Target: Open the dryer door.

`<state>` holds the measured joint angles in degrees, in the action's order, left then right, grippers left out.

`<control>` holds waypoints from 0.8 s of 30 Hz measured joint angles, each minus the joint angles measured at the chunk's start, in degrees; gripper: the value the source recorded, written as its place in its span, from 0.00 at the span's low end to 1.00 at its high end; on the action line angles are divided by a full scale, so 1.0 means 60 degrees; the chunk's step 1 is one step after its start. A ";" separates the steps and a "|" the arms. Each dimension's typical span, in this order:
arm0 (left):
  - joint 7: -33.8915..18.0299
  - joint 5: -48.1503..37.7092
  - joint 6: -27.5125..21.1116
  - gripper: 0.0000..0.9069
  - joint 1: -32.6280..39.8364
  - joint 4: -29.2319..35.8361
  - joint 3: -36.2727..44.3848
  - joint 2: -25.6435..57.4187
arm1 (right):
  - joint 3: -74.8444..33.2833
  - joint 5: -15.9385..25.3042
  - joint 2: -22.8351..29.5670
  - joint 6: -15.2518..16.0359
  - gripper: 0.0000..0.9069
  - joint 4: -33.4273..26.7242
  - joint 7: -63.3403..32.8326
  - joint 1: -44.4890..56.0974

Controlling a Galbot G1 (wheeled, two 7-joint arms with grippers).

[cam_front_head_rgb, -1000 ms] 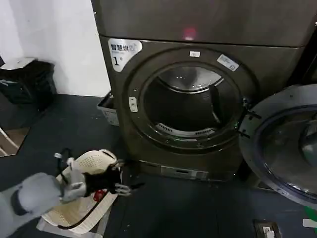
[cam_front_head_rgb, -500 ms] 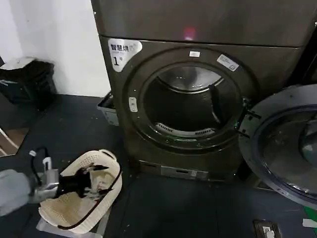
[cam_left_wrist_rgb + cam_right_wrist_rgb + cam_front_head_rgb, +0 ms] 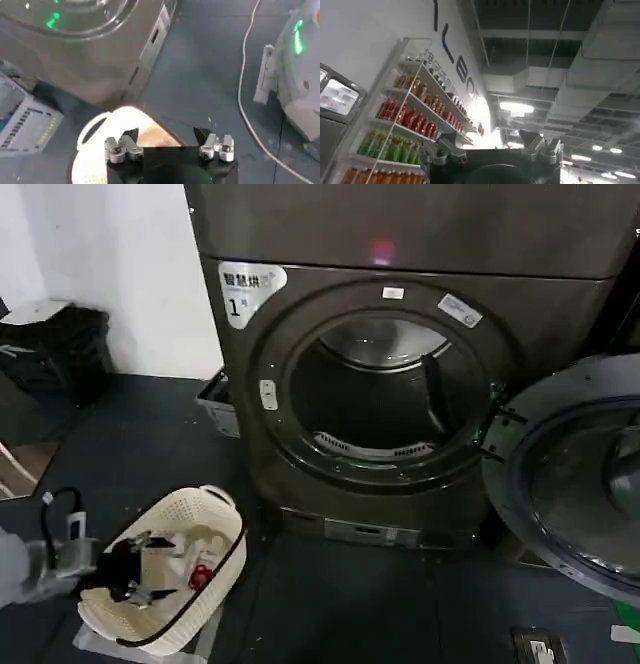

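dryer door (image 3: 575, 484) open (swung right), left end effector (image 3: 135, 569) over basket (image 3: 215, 519)

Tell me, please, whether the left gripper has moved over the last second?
Yes. The left gripper has pulled back toward the robot and to its left, away from the dryer's front, and now hangs over the cream laundry basket, jaws open and empty.

One dryer (image 3: 400, 384) stands ahead, with one round door (image 3: 575, 484) swung open and one drum opening (image 3: 385, 399). One cream basket (image 3: 195, 569) sits just beside the left tool (image 3: 135, 569). One grey crate (image 3: 215, 404) sits beyond it. Two tools in all, counting the right tool (image 3: 492, 150).
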<state>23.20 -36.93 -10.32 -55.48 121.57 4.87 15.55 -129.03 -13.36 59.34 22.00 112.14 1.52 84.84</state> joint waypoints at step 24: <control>0.0425 0.1119 -0.1234 1.00 -0.0061 -0.0558 0.0054 0.0147 | -0.0018 0.0003 -0.0082 0.0048 1.00 0.0009 0.0046 -0.0063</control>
<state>25.75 -30.22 -17.72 -55.85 118.22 5.19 16.43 -129.14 -13.35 58.85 22.29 112.20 1.79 84.46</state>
